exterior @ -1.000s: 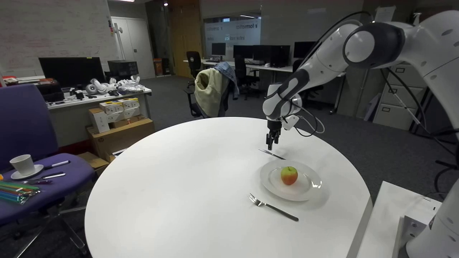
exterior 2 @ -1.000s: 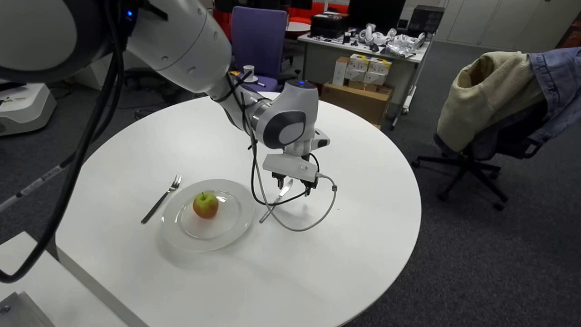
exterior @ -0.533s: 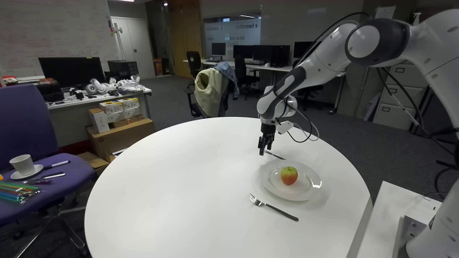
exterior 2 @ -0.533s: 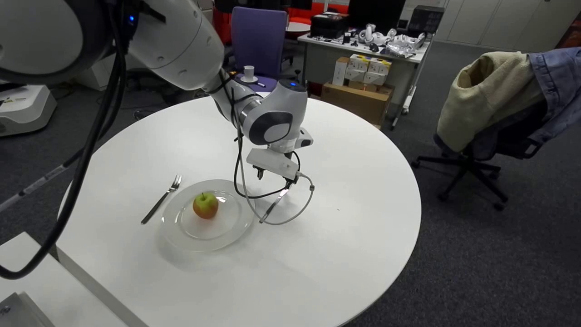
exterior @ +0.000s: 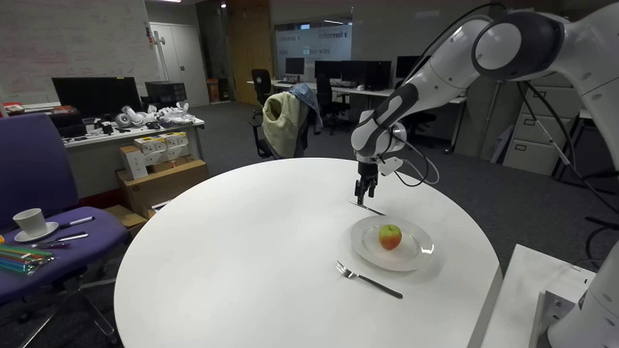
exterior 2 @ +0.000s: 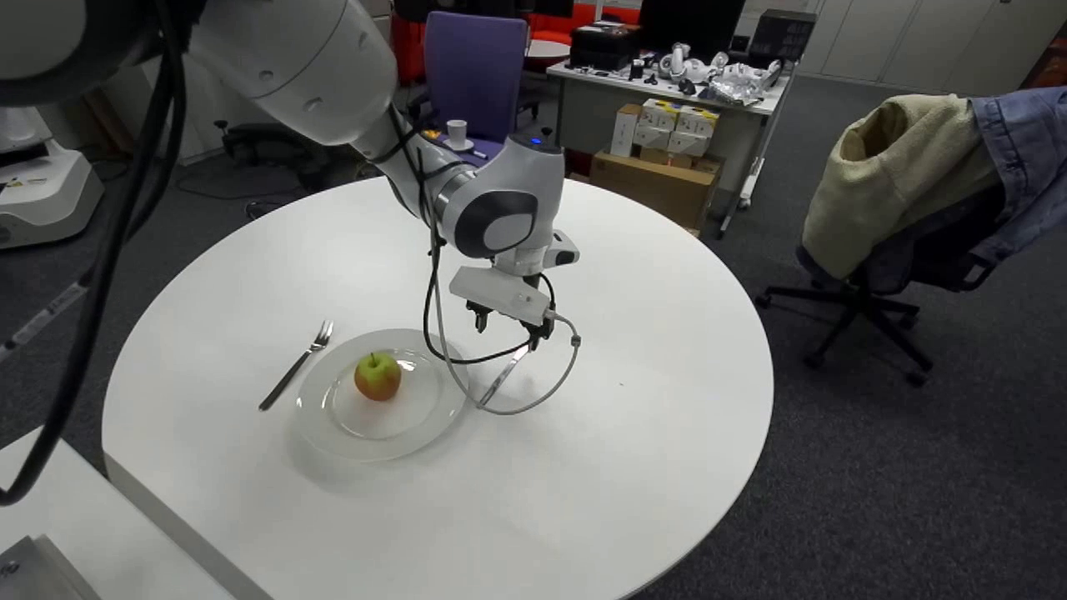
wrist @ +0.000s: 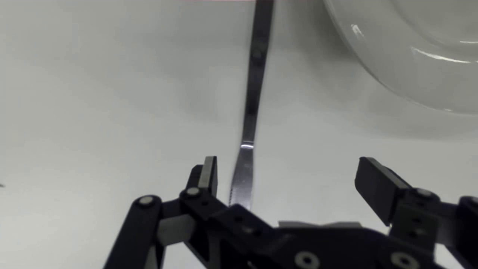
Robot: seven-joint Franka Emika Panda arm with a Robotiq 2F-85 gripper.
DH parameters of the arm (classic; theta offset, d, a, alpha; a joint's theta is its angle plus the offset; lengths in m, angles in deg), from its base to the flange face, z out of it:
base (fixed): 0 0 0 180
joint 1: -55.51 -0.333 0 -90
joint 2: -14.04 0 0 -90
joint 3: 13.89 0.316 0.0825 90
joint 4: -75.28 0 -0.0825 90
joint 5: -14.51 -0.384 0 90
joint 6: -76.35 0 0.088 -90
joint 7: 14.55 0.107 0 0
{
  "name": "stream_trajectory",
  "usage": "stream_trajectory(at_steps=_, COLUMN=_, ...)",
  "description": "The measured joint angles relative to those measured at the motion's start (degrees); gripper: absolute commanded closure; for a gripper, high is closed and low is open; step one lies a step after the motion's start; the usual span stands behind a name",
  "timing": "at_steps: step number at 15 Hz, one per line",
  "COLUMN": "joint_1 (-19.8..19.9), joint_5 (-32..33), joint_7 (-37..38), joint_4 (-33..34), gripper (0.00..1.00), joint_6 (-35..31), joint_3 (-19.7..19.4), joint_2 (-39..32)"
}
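Your gripper (wrist: 286, 164), spread wide and empty, hung over table knife (wrist: 255, 82) (apple (exterior: 390, 237) sat on white dinner plate (exterior: 371, 253)).

On rnd wht table (exterior 2: 617, 475), apple (exterior 2: 378, 378) is borne by plate (exterior 2: 429, 408), flanked by fork (exterior 2: 293, 372) & knife (exterior 2: 503, 379); gripper (exterior 2: 508, 332), jaws apart, is held nr knife's blade end.

Glass (exterior: 314, 43): mirrored, seemingly "informatics"; carton (exterior: 164, 186): "hp".
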Motion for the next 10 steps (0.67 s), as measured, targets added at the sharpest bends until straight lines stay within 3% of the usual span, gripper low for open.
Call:
stream_trajectory(at_steps=3, joint_1=-0.8, joint_5=1.5, joint_7=1.0, joint_4=-1.5, gripper=0.00, joint_6=0.3, joint_3=-1.8, joint_2=2.9)
stream_trajectory(at_steps=10, joint_1=-2.3, joint_5=1.5, joint_7=3.3, joint_4=-4.0, gripper=0.00, joint_6=0.5, joint_3=-2.0, joint_2=3.2)
